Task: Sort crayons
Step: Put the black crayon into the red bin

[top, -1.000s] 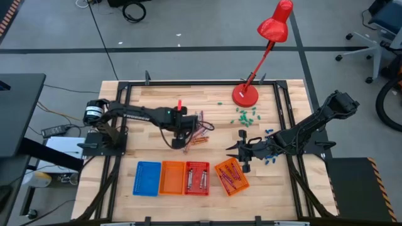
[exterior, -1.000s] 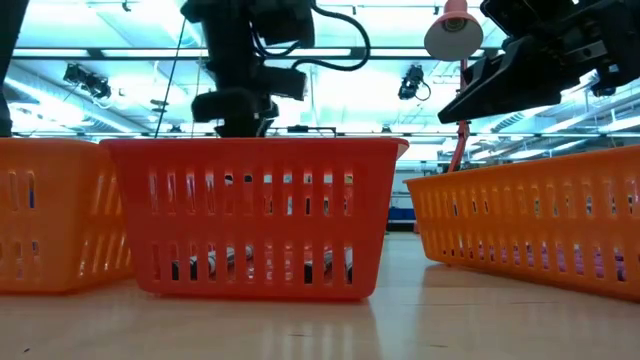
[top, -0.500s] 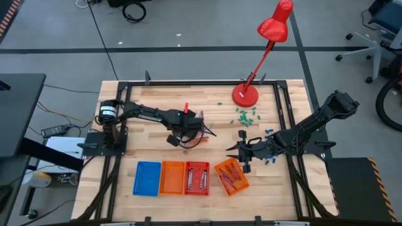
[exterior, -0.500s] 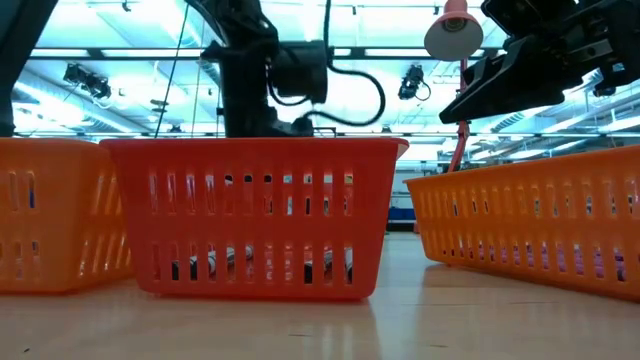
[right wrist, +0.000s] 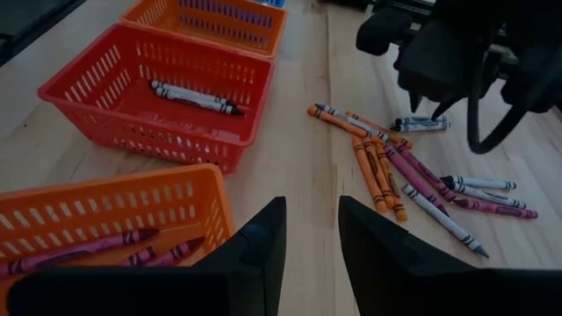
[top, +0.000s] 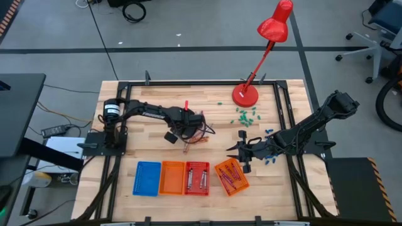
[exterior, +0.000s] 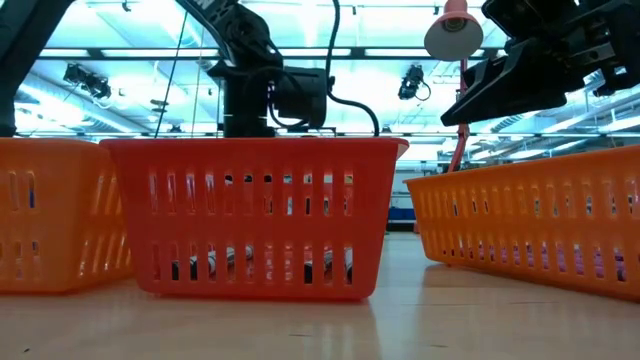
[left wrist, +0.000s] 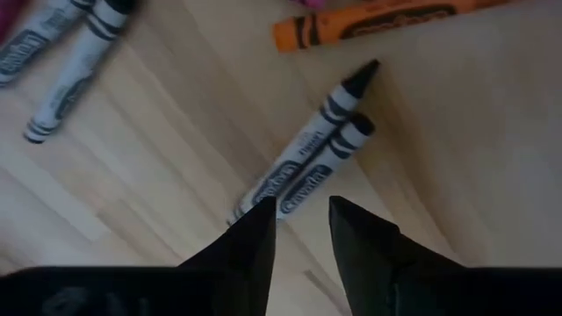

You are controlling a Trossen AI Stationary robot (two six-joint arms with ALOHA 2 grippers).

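Loose crayons (top: pixel 198 133) lie in a pile at mid-table: grey, orange, pink and purple ones (right wrist: pixel 395 162). My left gripper (left wrist: pixel 303 215) points down over the pile, open. Its fingertips stand just above the near end of two grey crayons (left wrist: pixel 307 158) that lie side by side on the wood; no touch shows. An orange crayon (left wrist: pixel 369 22) lies beyond them. My right gripper (right wrist: pixel 312 219) waits open and empty to the right of the pile (top: pixel 239 150). Grey crayons (right wrist: pixel 189 95) lie in the red basket (top: pixel 196 177), and pink and purple ones (right wrist: pixel 83 250) in the tilted orange basket (top: pixel 231 176).
A blue basket (top: pixel 147 177) and a second orange basket (top: pixel 172 177) stand in the row by the near edge. A red desk lamp (top: pixel 245 94) stands at the far right, with green bits (top: pixel 245 115) near it and blue bits (top: pixel 270 160) under my right arm.
My left gripper has sunk toward the crayon pile, shifted a little toward the table's right edge, and rolled about its own pointing line. My right arm has kept still.
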